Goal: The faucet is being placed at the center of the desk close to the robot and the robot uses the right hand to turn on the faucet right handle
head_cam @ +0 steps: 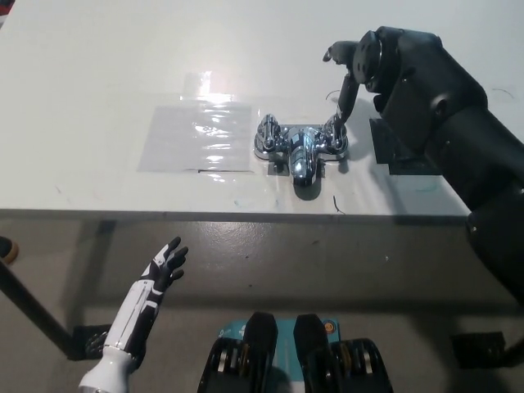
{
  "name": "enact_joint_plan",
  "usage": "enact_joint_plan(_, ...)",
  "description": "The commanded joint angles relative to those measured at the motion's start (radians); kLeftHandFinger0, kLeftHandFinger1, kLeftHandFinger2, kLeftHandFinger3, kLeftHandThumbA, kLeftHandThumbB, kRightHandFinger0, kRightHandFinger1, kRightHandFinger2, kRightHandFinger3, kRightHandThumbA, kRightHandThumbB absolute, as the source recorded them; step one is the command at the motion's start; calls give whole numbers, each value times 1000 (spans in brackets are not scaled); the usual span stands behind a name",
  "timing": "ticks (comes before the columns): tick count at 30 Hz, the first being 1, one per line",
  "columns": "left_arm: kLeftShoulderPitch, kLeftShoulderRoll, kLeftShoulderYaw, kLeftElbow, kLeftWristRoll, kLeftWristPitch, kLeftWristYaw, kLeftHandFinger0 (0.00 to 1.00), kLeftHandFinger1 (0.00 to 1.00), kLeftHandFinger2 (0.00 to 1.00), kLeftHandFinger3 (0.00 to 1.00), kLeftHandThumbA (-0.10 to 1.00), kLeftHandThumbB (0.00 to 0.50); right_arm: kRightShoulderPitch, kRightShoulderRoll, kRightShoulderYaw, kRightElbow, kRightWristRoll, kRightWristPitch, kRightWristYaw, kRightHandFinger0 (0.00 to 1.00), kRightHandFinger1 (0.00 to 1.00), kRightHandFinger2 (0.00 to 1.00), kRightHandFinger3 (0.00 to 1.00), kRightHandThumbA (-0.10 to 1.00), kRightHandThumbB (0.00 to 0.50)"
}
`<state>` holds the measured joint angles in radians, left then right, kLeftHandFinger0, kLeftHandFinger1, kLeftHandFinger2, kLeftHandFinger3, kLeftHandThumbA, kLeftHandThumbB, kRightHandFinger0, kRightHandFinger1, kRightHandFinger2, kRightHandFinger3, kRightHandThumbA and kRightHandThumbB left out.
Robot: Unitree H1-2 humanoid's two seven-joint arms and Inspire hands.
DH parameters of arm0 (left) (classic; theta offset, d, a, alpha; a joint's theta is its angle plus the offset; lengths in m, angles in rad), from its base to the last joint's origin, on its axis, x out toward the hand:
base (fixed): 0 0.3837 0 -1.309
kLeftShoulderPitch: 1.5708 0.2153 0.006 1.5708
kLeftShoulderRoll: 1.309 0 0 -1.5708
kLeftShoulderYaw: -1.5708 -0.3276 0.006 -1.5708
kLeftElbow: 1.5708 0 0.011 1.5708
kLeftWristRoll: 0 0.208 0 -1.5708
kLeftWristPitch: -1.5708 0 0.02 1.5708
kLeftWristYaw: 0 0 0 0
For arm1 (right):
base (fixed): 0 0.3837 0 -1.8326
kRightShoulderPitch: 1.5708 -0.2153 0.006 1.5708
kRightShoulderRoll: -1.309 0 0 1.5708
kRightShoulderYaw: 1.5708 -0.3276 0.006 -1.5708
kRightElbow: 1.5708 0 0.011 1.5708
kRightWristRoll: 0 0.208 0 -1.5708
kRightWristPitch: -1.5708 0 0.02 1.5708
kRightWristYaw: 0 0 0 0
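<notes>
The left robot hand (160, 273) hangs low at the left, below the counter's (98, 82) near edge. It is white with dark fingers, which are spread and hold nothing; its arm is cut off at the bottom edge. On the counter lies a clear sheet (196, 135), hard to make out but for its glare. Just right of it, near the front edge at the middle, stands the chrome faucet (301, 149), spout toward the robot. The right robot hand (350, 69) is above its right handle (336, 136), one finger (343, 100) pointing down with its tip on the handle, another stretched left. The fingers are apart and grip nothing; the rest of the hand is hidden by its own wrist. The black arm partly covers a dark pad (391, 155) at the right.
</notes>
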<state>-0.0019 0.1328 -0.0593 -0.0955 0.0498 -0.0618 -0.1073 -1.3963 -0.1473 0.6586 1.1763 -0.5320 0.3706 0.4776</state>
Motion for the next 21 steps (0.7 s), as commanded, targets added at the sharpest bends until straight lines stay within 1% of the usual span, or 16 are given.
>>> enact_joint_plan(1,-21,14,-5,-23,8,-1,-13,1000,1000,1000,1000,1000,119,-78,2,-11,27,-22,-61,-40,1000,1000,1000,1000,1000,319)
enact_joint_plan(4,-23,13,-4,-25,-2,8,-16,1000,1000,1000,1000,1000,121,-83,3,-15,32,-20,-55,-34,1000,1000,1000,1000,1000,323)
enact_joint_plan(5,-24,17,-6,-20,9,-3,-15,1000,1000,1000,1000,1000,110,-83,4,-23,33,-14,-55,-37,1000,1000,1000,1000,1000,324)
enact_joint_plan(6,-25,19,-8,-17,17,-9,-13,1000,1000,1000,1000,1000,115,-85,3,-26,35,-12,-59,-40,1000,1000,1000,1000,1000,324)
enact_joint_plan(7,-27,19,-7,-17,20,-5,-11,1000,1000,1000,1000,1000,132,-86,3,-27,37,-14,-61,-45,1000,1000,1000,1000,1000,324)
enact_joint_plan(9,-27,18,-6,-11,16,-7,-10,1000,1000,1000,1000,1000,139,-92,4,-40,36,-8,-54,-53,1000,1000,1000,1000,1000,317)
enact_joint_plan(12,-28,18,-7,-6,22,-20,-8,1000,1000,1000,1000,1000,129,-104,5,-57,36,-4,-41,-47,1000,1000,1000,1000,1000,310)
enact_joint_plan(13,-27,17,-7,-9,18,-16,-8,1000,1000,1000,1000,1000,132,-108,3,-59,38,-4,-51,-39,1000,1000,1000,1000,1000,299)
enact_joint_plan(14,-27,16,-6,-11,14,-10,-10,1000,1000,1000,1000,1000,138,-109,2,-71,33,4,-44,-40,1000,1000,1000,1000,1000,303)
enact_joint_plan(15,-27,17,-7,-11,16,-11,-11,1000,1000,1000,1000,1000,137,-107,1,-90,21,13,-21,-59,1000,1000,1000,1000,1000,320)
enact_joint_plan(17,-23,15,-8,-14,15,-8,-12,1000,1000,1000,1000,1000,128,-103,-1,-112,11,18,-7,-67,1000,1000,1000,1000,1000,312)
enact_joint_plan(20,-23,17,-10,-17,23,-5,-11,1000,1000,1000,1000,1000,128,-105,-12,-81,-6,-29,-37,-56,1000,1000,1000,1000,1000,313)
enact_joint_plan(21,-23,17,-10,-15,24,-8,-10,1000,1000,1000,1000,1000,128,-105,-15,-76,-14,-34,-39,-49,1000,1000,1000,1000,1000,304)
